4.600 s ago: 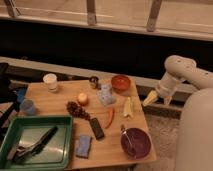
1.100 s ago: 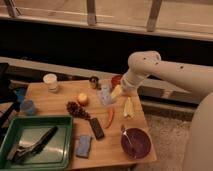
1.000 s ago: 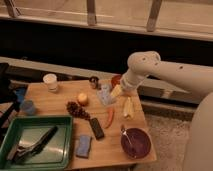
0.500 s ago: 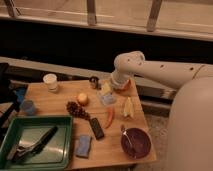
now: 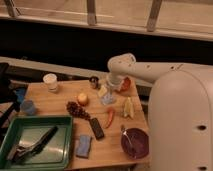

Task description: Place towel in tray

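A pale blue-white towel [image 5: 108, 99] lies crumpled on the wooden table [image 5: 60, 97], near its back middle. My gripper [image 5: 104, 91] hangs at the end of the white arm [image 5: 150, 70] and sits right over the towel's left part, well above it. The green tray [image 5: 35, 145] stands at the table's front left corner, well away from the gripper, with a black utensil [image 5: 35, 147] lying in it.
Around the towel are an orange fruit [image 5: 82, 99], dark grapes [image 5: 76, 108], a red chili [image 5: 110, 116], a black remote [image 5: 96, 128], a banana [image 5: 128, 107], a red bowl [image 5: 125, 84] and a small can [image 5: 94, 81]. A blue sponge [image 5: 83, 146], purple bowl [image 5: 135, 142], white cup [image 5: 50, 81] and blue cup [image 5: 28, 107] also stand here.
The arm has swung in from the table's right side to the left and is now over the towel. The objects on the table have not moved.
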Controlling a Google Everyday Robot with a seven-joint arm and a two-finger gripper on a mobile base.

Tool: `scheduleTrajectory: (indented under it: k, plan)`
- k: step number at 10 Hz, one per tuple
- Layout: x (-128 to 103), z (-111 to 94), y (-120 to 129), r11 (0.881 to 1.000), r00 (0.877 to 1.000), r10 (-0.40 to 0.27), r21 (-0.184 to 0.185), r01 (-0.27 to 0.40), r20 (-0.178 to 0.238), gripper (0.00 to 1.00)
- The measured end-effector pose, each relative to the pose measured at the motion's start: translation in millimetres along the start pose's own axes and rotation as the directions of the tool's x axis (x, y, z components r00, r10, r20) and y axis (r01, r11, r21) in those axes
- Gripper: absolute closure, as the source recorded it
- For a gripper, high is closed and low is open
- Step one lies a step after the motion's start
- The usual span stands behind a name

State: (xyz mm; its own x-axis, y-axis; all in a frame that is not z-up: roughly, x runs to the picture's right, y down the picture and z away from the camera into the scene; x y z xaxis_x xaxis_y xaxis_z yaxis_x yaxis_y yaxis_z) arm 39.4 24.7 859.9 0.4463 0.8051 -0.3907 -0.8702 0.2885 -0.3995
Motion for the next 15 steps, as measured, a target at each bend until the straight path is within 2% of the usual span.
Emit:
scheduleTrajectory:
  k: [2, 7, 11, 15]
  plan:
    - [-1.1, 21.9, -6.2, 1.000, 0.999, 0.013, -0.018, -0.014, -0.032, 0.20]
    - [0.2, 25.5, -8.8, 1.000, 0.999, 0.022, -0.020, -0.023, -0.041, 0.20]
    - [-14.8, 43.4, -3.9, 0.999, 0.998, 0.034, -0.001, -0.034, -0.044, 0.20]
    - [-20.0, 70.2, -2.6, 0.999, 0.996, 0.032, -0.019, -0.034, -0.084, 0.20]
